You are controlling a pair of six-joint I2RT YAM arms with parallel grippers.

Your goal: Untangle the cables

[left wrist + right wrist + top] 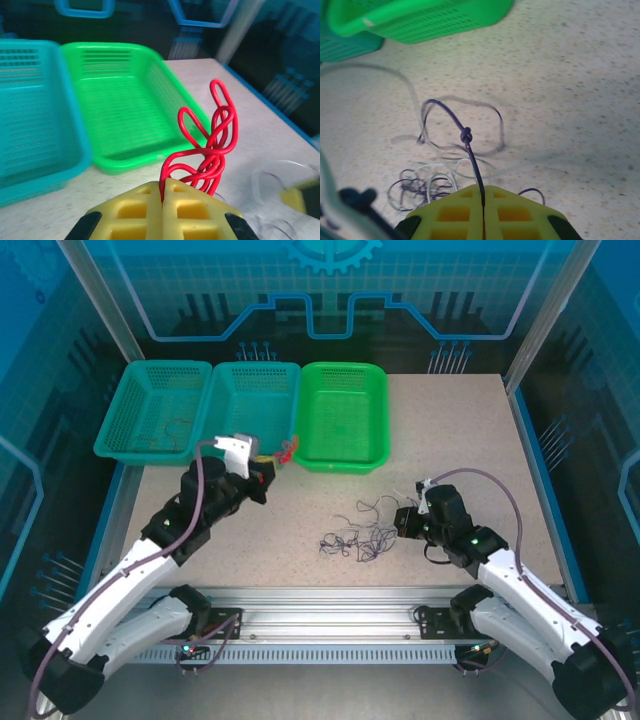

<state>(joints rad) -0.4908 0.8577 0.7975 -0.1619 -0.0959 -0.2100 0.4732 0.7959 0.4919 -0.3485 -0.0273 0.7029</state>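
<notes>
Pinch from the left gripper [162,189] on the red cable [212,140], jaws together, loops rising just ahead of it. Same clamp from the right gripper [483,192] on a dark cable [475,170], knot [466,135] just ahead, loose tangle [422,185] low to its left.

red cable [212,159]: bright red. dark cable [465,135]: purple-black. whitish cables [436,166]: pale grey-white. green basket [345,462]: vivid green, slotted mesh. teal baskets [145,452]: same mesh. table [470,440]: beige, dark-speckled. fingers [135,210]: yellow.
</notes>
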